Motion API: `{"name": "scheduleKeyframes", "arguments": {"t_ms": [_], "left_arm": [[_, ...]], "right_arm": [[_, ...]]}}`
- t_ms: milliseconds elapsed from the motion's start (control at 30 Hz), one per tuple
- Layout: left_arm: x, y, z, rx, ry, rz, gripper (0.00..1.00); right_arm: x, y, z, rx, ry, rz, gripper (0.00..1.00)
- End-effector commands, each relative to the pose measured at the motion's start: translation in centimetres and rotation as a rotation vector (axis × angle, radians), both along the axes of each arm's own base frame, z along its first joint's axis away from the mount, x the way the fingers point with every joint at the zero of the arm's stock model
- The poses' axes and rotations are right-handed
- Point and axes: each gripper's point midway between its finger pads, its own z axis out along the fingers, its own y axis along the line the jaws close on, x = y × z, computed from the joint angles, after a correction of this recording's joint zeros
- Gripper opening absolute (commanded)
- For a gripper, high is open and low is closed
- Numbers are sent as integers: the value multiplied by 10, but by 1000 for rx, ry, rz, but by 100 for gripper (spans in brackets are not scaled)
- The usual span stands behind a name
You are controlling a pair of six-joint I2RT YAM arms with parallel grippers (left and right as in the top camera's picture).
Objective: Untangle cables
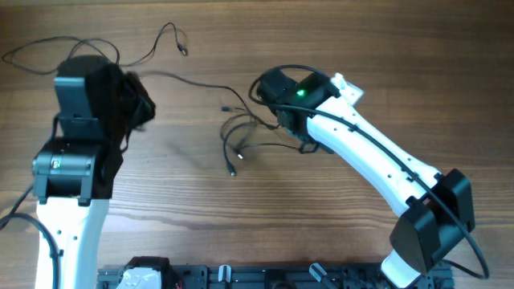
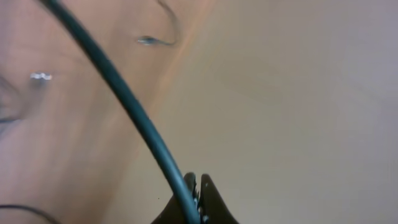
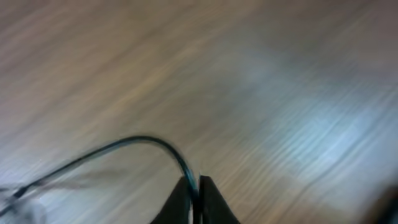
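Black cables [image 1: 241,132] lie tangled; left fingers [image 2: 210,200] and right fingers [image 3: 210,200] each pinch one.

Bare table [image 1: 201,217] lies open along the near edge between the two arms, and the far right corner is open too. In the middle, a loose tangle of cables [image 1: 238,135] blocks the way. It reaches up to the right tool [image 3: 195,190], whose fingers are pinched on one of them. A thin strand [image 1: 189,80] stretches from the tangle toward the left tool [image 2: 196,194], likewise pinched on a cable, and bars a straight pass there. More loops [image 1: 48,50] clutter the far left corner. The right arm [image 1: 377,156] slants from the near right corner to the middle.
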Motion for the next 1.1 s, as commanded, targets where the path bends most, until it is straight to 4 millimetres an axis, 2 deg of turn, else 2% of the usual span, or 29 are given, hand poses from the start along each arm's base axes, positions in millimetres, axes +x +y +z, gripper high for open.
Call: {"name": "scheduleKeyframes", "arguments": {"t_ms": [0,67,200,400,567,633,733,833,900,933,1000,1033,1067], "left_arm": [[-10,22,61,-15,-223,85,4],[-14,28,86,-17,-321,101,4],[-22,33,125,-18,-471,116,4],[-26,45,162,-12,-623,150,4],[-31,57,191,-2,-743,185,4],[-36,64,198,7,-772,206,4],[-39,75,194,24,-754,237,4],[-35,77,172,23,-661,244,4],[-32,77,148,34,-559,242,4],[-31,77,135,58,-505,235,4],[-27,78,111,123,-398,211,4],[-25,78,100,160,-347,194,5],[-23,79,91,193,-305,178,7]], "right_arm": [[6,-44,14,-93,-98,-198,8],[9,-58,14,-103,-73,-210,4],[15,-78,13,-104,-60,-246,4],[24,-84,12,-96,-60,-230,5],[26,-89,13,-100,-77,-252,21],[28,-94,12,-91,-82,-274,21],[30,-100,8,-55,-75,-313,21],[31,-101,2,-3,-53,-334,22],[35,-99,-1,25,-27,-284,37],[38,-96,-3,37,-15,-250,56],[45,-88,-6,72,7,-176,88],[48,-82,-8,96,20,-138,100],[50,-75,-11,131,34,-101,100]]}}
